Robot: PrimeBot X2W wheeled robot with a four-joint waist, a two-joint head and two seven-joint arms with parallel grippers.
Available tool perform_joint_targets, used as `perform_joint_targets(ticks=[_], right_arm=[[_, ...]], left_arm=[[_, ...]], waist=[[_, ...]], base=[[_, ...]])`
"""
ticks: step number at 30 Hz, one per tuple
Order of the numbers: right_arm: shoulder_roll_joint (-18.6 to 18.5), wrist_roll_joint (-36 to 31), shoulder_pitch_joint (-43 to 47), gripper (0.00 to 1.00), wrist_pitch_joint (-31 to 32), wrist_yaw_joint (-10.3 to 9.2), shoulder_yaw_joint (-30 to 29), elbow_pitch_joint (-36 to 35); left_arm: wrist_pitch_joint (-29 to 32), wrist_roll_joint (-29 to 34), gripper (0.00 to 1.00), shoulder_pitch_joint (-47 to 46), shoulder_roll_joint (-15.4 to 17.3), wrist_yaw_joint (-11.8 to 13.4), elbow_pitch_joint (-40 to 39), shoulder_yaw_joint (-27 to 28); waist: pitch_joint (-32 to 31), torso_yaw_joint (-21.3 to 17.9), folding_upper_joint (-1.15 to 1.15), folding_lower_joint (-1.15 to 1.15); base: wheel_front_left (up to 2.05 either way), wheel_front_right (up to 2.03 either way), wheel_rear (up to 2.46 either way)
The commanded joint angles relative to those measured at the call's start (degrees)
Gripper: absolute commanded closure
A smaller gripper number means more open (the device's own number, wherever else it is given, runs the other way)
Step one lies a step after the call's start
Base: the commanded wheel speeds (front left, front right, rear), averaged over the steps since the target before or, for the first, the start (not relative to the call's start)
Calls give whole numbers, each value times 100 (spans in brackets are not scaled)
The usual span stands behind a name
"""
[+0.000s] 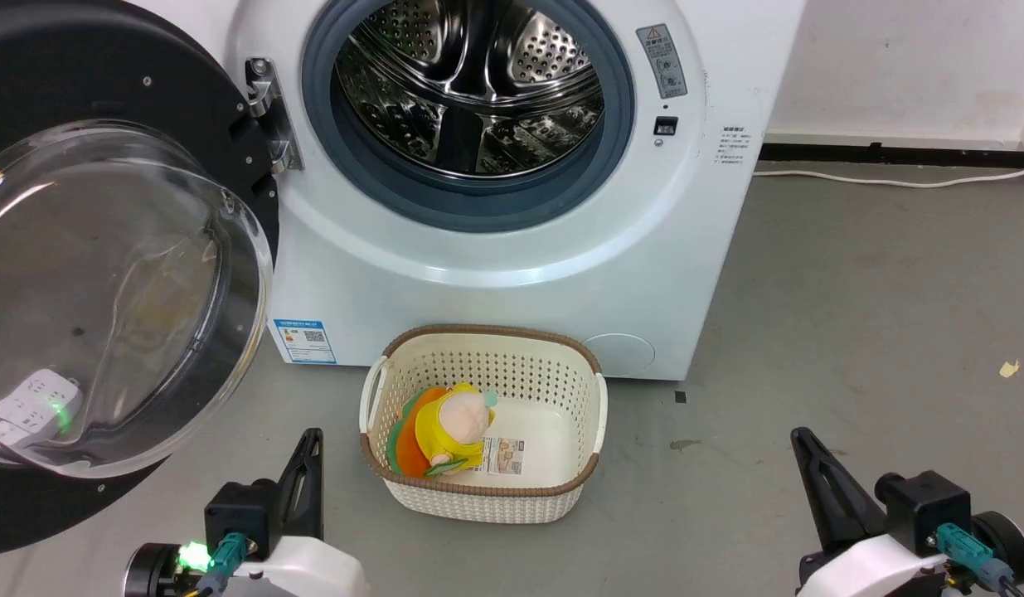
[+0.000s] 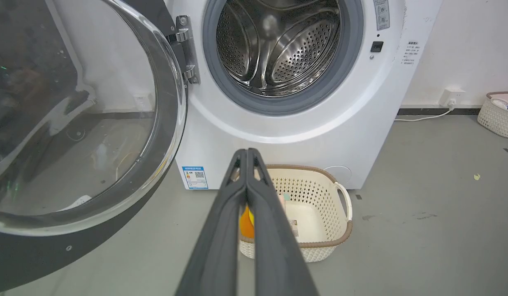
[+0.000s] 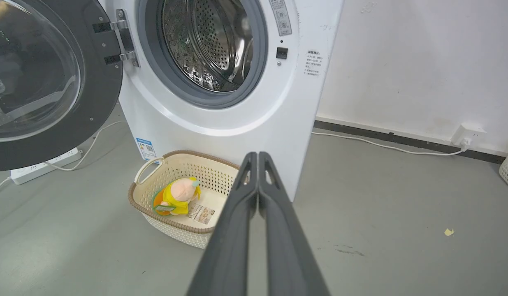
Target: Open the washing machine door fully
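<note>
Head view has the washing machine door (image 1: pixel 122 290) swung out on its hinge (image 1: pixel 267 116) to 9 o'clock of the open steel drum (image 1: pixel 470 83), its inner face and clear glass bowl turned toward the camera. It looks wide open, perhaps at or close to its stop. The washing machine (image 1: pixel 512 274) stands at 12 o'clock, with a cream basket (image 1: pixel 487 332) holding a yellow plush toy (image 1: pixel 449 427) on the floor at its 6 o'clock. The left gripper (image 1: pixel 314 434) sits at 7 o'clock and the right gripper (image 1: pixel 798 434) at 5 o'clock. Each has its fingers pressed together on nothing, and both are apart from the door. If any swing remains, the left gripper is the nearer tool. It would do best to lay the closed fingers against the black ring at the edge far from the hinge, not on the glass, and push slowly along the door's arc toward 9 o'clock. It should ease off once the hinge resists and pass clear of the basket. A power strip (image 3: pixel 44 164) lies on the floor beneath the door, so a low approach risks snagging its cable.
</note>
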Motion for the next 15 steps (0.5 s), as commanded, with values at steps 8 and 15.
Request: perform_joint_targets(ticks=[8, 15], right_arm=[[27, -66, -120, 100, 116, 4, 23, -74], [28, -94, -149, 100, 198, 4, 33, -101]], left_arm=[[117, 86, 100, -86, 1, 11, -101, 53], [199, 126, 100, -99, 0, 14, -158, 92]], waist=[[15, -3, 0, 0], [28, -5, 0, 0]], base=[[0, 0, 0], [0, 0, 0]])
